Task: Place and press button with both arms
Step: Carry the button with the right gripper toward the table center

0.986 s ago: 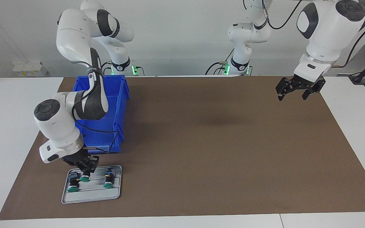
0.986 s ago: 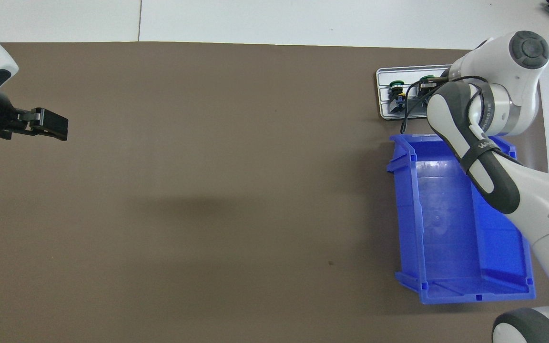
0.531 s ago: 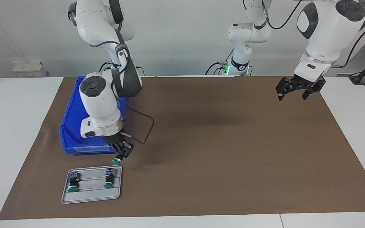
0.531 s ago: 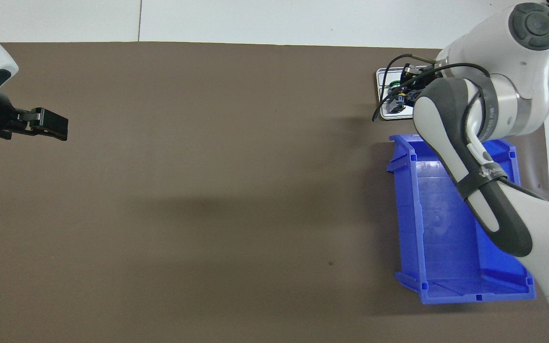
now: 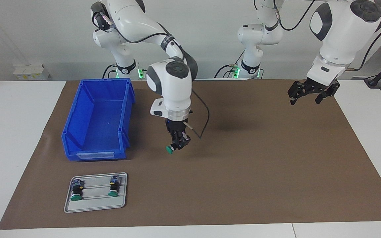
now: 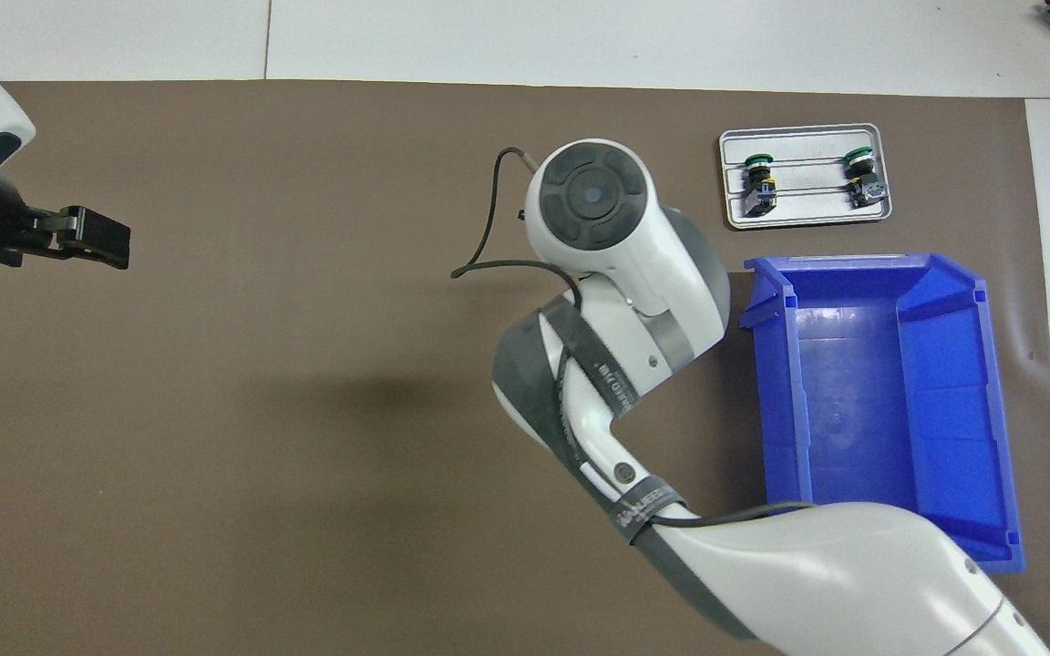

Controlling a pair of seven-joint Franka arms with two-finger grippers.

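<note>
Over the mat | right pincer clamps button | cap tilted down

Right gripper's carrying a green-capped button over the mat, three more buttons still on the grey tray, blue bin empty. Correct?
Not quite: the grey tray holds two buttons, not three, one toward its outer end and one toward its inner end. Both the facing and overhead views show this. The rest stands: the right gripper is shut on a green-capped button over the mat, and the blue bin is empty.
</note>
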